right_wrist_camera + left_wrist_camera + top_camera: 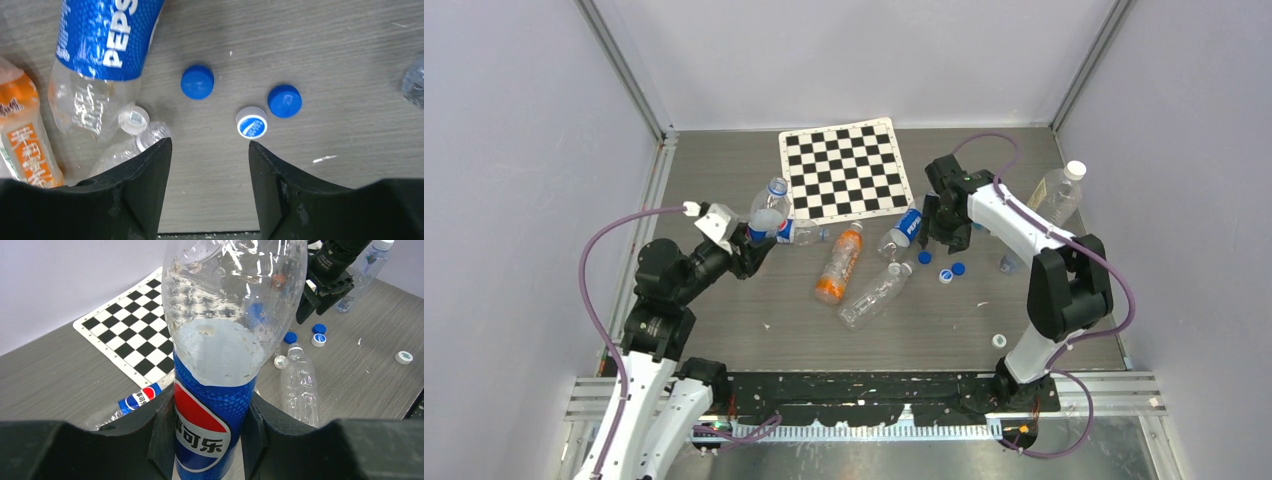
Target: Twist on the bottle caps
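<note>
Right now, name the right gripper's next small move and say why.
Probably lower the right gripper onto the blue cap ahead of it: its jaws stand apart and empty, and the left gripper grips a bottle.

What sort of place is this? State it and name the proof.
Likely a robot lab test cell: framed grey walls enclose a table with two bolted arms, a checkerboard mat and loose bottles.
</note>
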Available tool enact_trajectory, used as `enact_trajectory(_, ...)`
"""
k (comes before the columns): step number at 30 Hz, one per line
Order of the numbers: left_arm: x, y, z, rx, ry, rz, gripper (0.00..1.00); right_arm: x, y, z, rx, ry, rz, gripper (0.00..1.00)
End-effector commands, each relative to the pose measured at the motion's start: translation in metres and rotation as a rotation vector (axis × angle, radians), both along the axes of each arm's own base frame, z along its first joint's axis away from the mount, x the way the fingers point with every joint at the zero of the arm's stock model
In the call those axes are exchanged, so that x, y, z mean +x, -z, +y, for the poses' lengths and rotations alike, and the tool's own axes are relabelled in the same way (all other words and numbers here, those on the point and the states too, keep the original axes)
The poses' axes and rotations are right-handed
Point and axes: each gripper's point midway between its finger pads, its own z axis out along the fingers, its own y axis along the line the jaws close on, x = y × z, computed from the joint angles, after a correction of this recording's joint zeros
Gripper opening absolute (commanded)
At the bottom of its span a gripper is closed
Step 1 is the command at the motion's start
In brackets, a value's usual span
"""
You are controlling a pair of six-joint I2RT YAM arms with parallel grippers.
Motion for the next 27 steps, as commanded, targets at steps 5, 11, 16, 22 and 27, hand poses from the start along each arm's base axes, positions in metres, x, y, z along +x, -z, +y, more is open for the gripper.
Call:
enact_trajectory(5,-0.003,-0.010,-0.009,0.023,0.060,-0.161,0.42,0.037,0.020,0.013,0.034,0.112,-0.070,0.63)
enact_trajectory(11,-0.012,0.002,-0.012,0.007,0.083,-0.214,0.41,0.040,0.042,0.011,0.017,0.166,-0.050,0.57)
enact_trajectory(16,-0.012,0.001,-0.011,-0.013,0.067,-0.223,0.39,0.039,0.050,0.008,0.002,0.198,-0.041,0.54)
enact_trajectory(22,-0.010,0.005,-0.010,-0.003,0.054,-0.209,0.39,0.036,0.063,0.009,0.005,0.208,-0.024,0.51)
enact_trajectory(27,-0.011,0.007,-0.011,0.000,0.064,-0.203,0.39,0.036,0.069,0.012,0.014,0.205,-0.016,0.50)
